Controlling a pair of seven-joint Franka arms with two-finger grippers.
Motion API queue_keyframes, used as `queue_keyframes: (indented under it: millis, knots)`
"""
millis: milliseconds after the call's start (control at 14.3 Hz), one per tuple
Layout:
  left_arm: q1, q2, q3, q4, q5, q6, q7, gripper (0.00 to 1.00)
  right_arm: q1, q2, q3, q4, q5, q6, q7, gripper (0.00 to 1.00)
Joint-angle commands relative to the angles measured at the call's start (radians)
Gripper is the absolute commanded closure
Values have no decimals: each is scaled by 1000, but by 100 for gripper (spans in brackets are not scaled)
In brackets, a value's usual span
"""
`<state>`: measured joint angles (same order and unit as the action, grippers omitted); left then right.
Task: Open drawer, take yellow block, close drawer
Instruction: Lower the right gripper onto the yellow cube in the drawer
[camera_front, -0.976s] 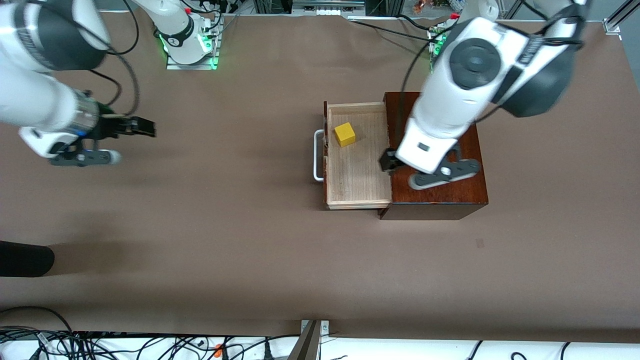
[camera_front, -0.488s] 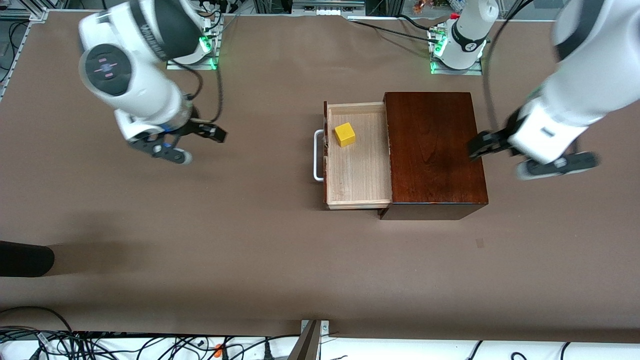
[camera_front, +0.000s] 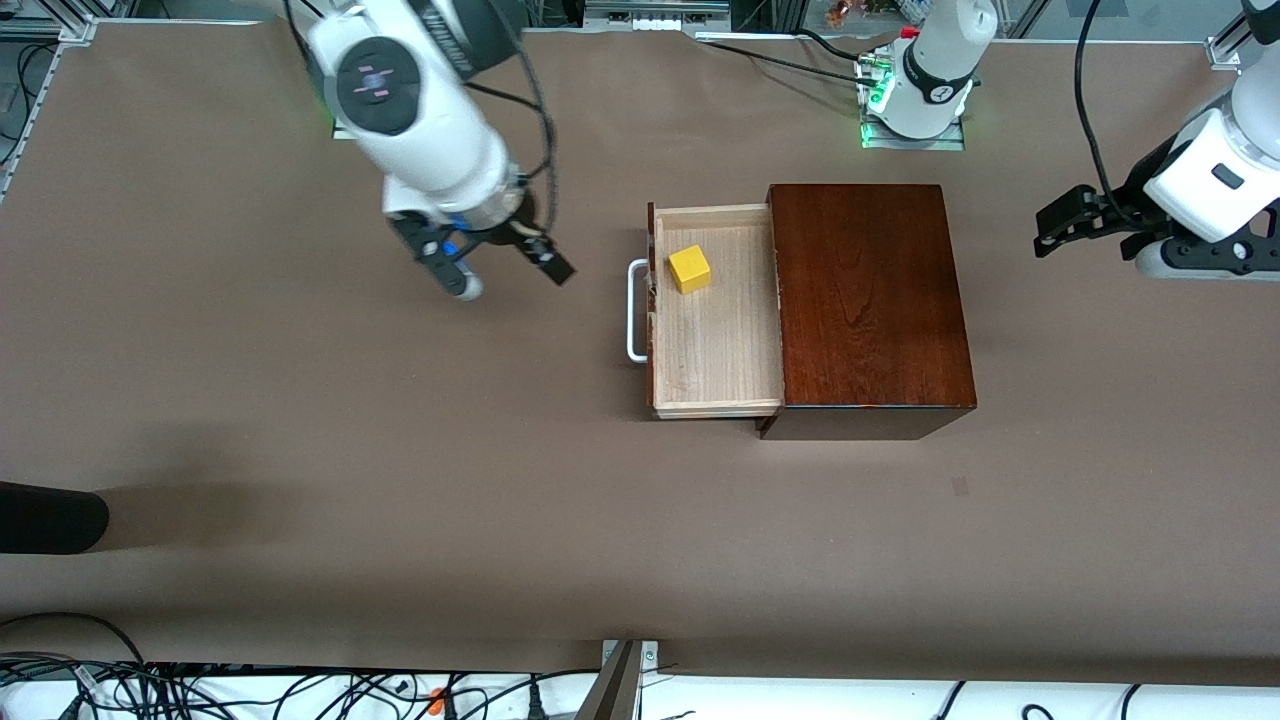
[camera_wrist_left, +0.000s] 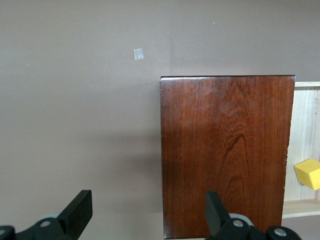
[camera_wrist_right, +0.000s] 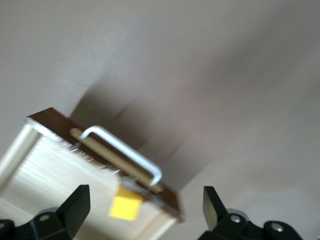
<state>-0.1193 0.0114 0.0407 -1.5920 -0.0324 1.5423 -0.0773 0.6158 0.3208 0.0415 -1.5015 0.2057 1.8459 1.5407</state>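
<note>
Front view: the drawer (camera_front: 715, 310) is seen pulled out of the dark wooden box (camera_front: 865, 300) at the centre of the frame, and the yellow block (camera_front: 689, 269) lies in the drawer's upper part, close to the white handle (camera_front: 635, 311). Within the last second the left gripper (camera_front: 1085, 215) has been lifted off the box top and drawn away to the right edge of the frame, its fingers spread and empty. Meanwhile the right gripper (camera_front: 505, 265) has been swung in from the left edge to the upper middle, over bare table near the handle, its fingers wide apart with nothing between them. The opening step is judged finished; the block has not yet been grasped, and it appears to be assigned to the right arm.
</note>
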Motion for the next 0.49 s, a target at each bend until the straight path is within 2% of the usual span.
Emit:
queue_keyframes:
  millis: [0, 139, 418]
  knots:
    - [-8, -25, 7, -28, -6, 19, 71, 0, 100, 110, -11, 96, 12, 85, 224, 0]
    - [-5, -25, 8, -28, -1, 15, 114, 0, 160, 142, -11, 96, 9, 179, 346, 0]
    - [-5, -22, 1, -25, 32, 7, 142, 0, 240, 220, -17, 96, -22, 248, 433, 0]
